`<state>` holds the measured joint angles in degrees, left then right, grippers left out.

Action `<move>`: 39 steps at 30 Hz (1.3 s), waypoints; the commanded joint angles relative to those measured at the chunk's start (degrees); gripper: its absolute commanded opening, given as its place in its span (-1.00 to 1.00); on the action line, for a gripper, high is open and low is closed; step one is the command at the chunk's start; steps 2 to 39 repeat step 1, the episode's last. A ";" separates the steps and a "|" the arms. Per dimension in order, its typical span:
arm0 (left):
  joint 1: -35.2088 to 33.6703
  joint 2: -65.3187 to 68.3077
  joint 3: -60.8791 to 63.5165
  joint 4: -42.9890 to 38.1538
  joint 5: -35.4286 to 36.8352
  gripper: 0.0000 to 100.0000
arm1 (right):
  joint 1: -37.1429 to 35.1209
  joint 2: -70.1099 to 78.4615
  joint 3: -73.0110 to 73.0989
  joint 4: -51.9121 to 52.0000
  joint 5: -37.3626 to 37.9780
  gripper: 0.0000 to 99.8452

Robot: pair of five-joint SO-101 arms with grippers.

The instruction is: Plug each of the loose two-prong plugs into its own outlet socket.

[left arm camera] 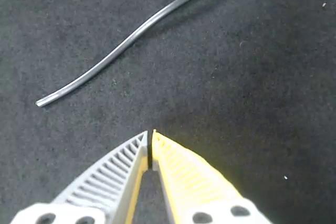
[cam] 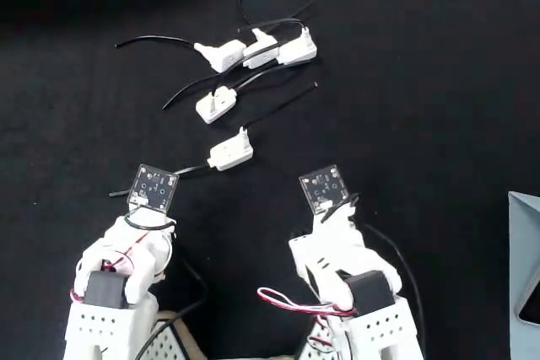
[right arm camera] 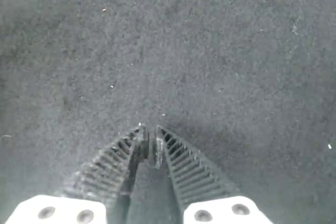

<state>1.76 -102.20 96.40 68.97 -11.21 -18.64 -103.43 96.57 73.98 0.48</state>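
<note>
1. Near left: left gripper [left arm camera: 151, 136] clenched on nothing, low over black cloth [cam: 439, 82].
2. Just far-right of it: nearest white piece [cam: 229, 153], plug or socket unclear, long axis slanting near-left to far-right, cable [left arm camera: 136, 32] trailing back past that gripper.
3. Farther, centre: other white pieces [cam: 260, 50], well apart from both arms.
4. Near right: right gripper [right arm camera: 149, 135] clenched, empty, somewhat farther from the nearest piece; likely left arm's reach.

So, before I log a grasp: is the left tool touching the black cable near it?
Apart. The left wrist view shows bare table between the shut left tool and the cable.
</note>
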 commanded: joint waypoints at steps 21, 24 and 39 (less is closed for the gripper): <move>0.40 -0.18 1.10 0.44 -0.18 -0.94 | 0.53 -3.82 -0.13 0.18 0.09 -0.97; 0.40 -0.18 1.10 0.44 -0.18 -0.94 | 0.53 -3.82 -0.13 0.18 0.09 -0.97; 0.40 -0.18 1.10 0.44 -0.18 -0.94 | 0.53 -3.82 -0.13 0.18 0.09 -0.97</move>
